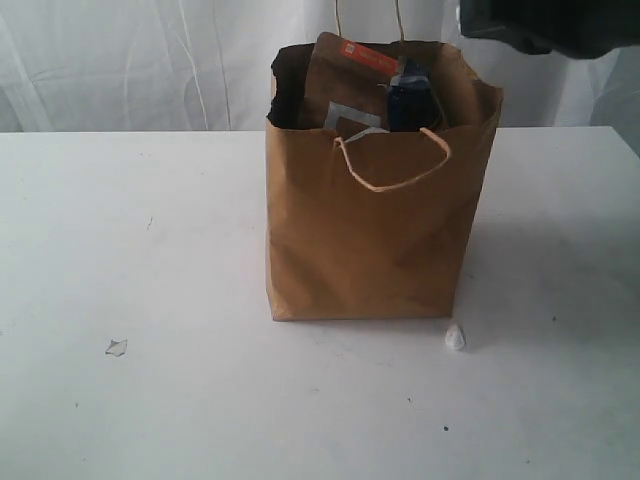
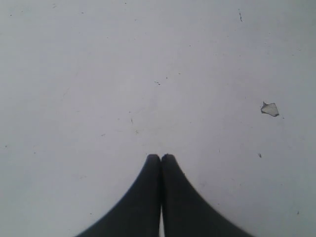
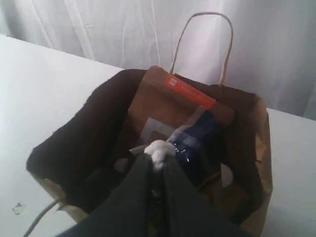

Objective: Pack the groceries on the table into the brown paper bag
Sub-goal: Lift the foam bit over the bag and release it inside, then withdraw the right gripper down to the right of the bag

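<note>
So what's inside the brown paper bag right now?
A brown foil pouch with an orange-red strip and a dark blue packet beside it poke above the rim of the brown paper bag. Anything lower is hidden by its walls and shadow.

Brown paper bag [image 1: 370,230] is standing mid table [image 1: 150,250], blocking the centre. Brown foil pouch [image 1: 345,85] and long dark pasta packet [image 1: 412,95] are crowding its mouth, leaving a dark gap at exterior-view left. Rear cord handle [image 3: 210,13] is sticking up. Table beside bag is lying open.

Print on pouch [image 3: 155,103] seemingly illegible
</note>
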